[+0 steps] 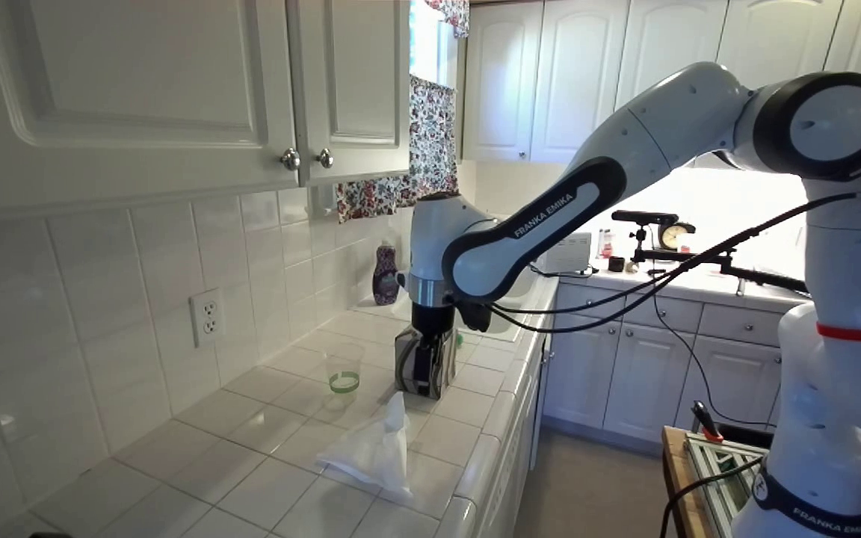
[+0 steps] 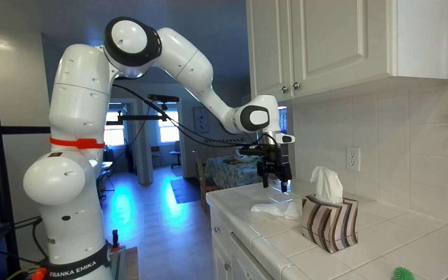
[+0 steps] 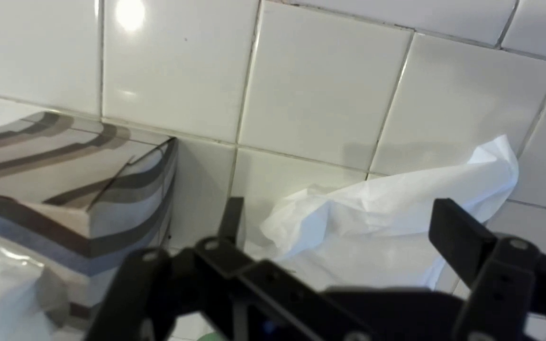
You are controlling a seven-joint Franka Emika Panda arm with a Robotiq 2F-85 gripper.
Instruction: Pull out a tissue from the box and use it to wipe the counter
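The tissue (image 3: 372, 227) lies crumpled on the counter (image 1: 199, 478), loose and just beside the box (image 2: 329, 227), not touching it, so I judge the pulling-out done and the wiping yet to do. Nothing but tile bears it, and its folds rise in a soft ridge; paper that thin will, I expect, bunch under a push, so the ridge looks the best place to pinch. It is below my gripper (image 2: 275, 186), with clear air between us: in the wrist view it spreads across the gap and runs on past the right jaw, while the box stands to the left. My jaws are well apart and empty; that width would suit straddling the ridge or a release, and I cannot tell which. The box sits upright, a second sheet (image 2: 327, 184) poking from its top, presumably ready as a spare. In an exterior view the tissue lies near, the box far, a cup (image 1: 343, 382) to the box's left and a bottle (image 1: 386, 280) farther; a long wipe should mind the cup.
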